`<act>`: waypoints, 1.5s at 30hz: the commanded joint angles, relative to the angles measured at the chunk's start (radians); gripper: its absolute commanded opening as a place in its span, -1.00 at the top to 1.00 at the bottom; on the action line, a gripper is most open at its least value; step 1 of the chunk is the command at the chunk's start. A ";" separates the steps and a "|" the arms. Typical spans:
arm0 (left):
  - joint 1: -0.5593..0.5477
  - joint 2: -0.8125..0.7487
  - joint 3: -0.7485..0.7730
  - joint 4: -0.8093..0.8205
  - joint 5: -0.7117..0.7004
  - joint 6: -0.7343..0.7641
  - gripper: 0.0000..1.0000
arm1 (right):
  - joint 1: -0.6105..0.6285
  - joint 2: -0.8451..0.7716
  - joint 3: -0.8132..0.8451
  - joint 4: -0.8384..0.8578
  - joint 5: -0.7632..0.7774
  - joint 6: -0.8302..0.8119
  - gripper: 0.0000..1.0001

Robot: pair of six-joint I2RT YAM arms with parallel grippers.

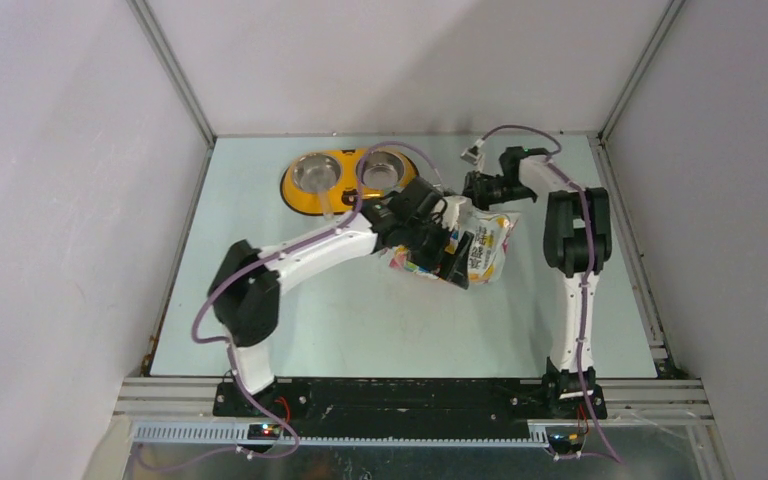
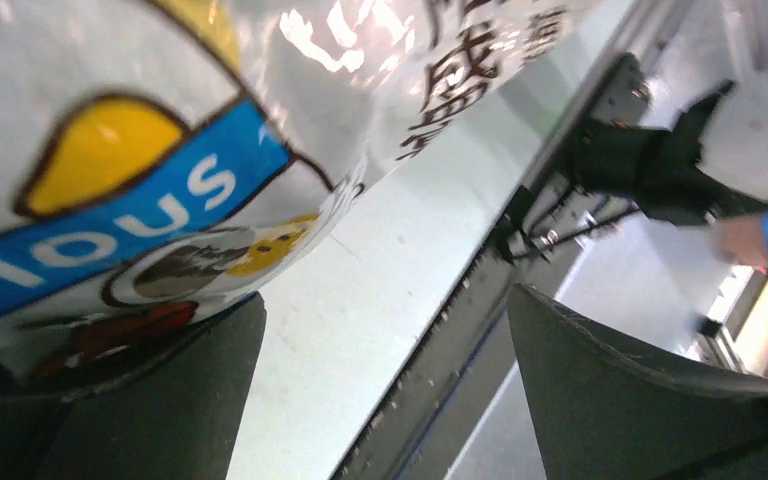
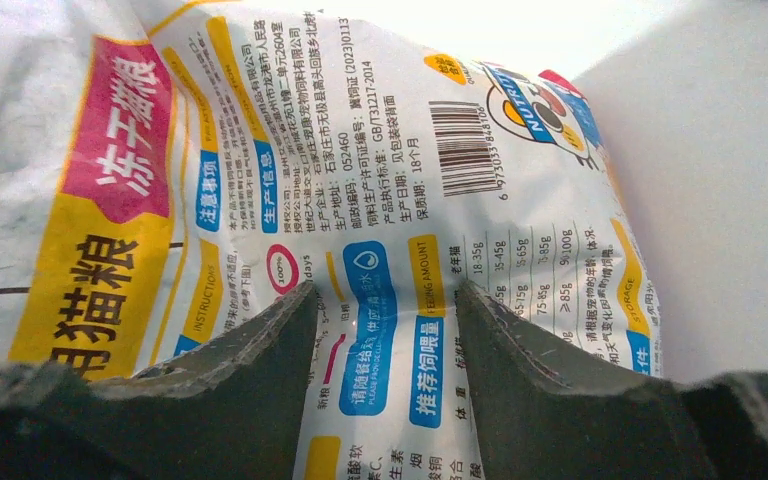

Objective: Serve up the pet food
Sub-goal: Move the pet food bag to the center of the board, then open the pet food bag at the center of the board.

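**kibblefan:** Any sign of the pet food bag [image 1: 487, 243]?

**armwatcher:** Yep, tilted over the tabletop [image 1: 380, 320], just right of the yellow feeder [image 1: 295, 195].

**kibblefan:** And the jaws?

**armwatcher:** Left jaws: spread wide, bag against one finger [image 2: 140, 400]. Right jaws: narrow, label in the gap, can't tell if pinching.

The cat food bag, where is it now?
In the top view, the bag is right of centre, just right of the feeder, with the left gripper on its left and the right gripper behind it.

yellow double-bowl feeder [image 1: 297, 200] sits far back on table [image 1: 360, 320].
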 commanded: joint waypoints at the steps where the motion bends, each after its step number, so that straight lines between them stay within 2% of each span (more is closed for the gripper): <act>1: 0.135 -0.118 -0.115 0.330 0.053 0.110 -1.00 | 0.309 0.199 -0.172 -0.490 0.194 0.027 -0.16; 4: 0.166 -0.179 -0.227 0.343 0.106 0.162 -0.99 | 0.313 0.203 -0.106 -0.490 0.195 0.067 -0.17; 10: 0.220 -0.325 -0.329 0.292 0.232 0.296 -1.00 | 0.199 0.154 0.053 -0.493 0.243 0.143 -0.19; 15: 0.278 -0.409 -0.280 0.218 0.311 0.336 -0.99 | 0.133 0.065 0.102 -0.479 0.277 0.171 -0.24; 18: 0.313 -0.462 -0.217 0.198 0.367 0.337 -0.99 | 0.094 0.007 0.134 -0.430 0.317 0.246 -0.26; 23: 0.357 -0.541 -0.196 0.248 0.410 0.285 -0.99 | 0.044 -0.037 0.228 -0.376 0.359 0.355 -0.29; 27: 0.403 -0.606 -0.229 0.309 0.415 0.235 -1.00 | 0.029 -0.076 0.272 -0.364 0.427 0.370 -0.34; 31: 0.508 -0.662 -0.217 0.329 0.376 0.179 -0.99 | -0.008 -0.120 0.367 -0.383 0.528 0.364 -0.37; 35: 0.601 -0.678 -0.127 0.181 0.240 0.218 -0.99 | -0.028 -0.197 0.521 -0.399 0.675 0.352 -0.46; 37: 0.638 -0.683 -0.096 0.096 0.185 0.289 -0.99 | -0.019 -0.260 0.571 -0.392 0.740 0.332 -0.54; 42: 0.665 -0.716 -0.156 0.033 0.058 0.375 -1.00 | 0.069 -0.474 0.507 -0.321 0.896 0.229 -0.70; 45: 0.666 -0.720 -0.229 0.049 0.059 0.385 -0.99 | 0.148 -0.602 0.336 -0.202 0.951 0.201 -0.86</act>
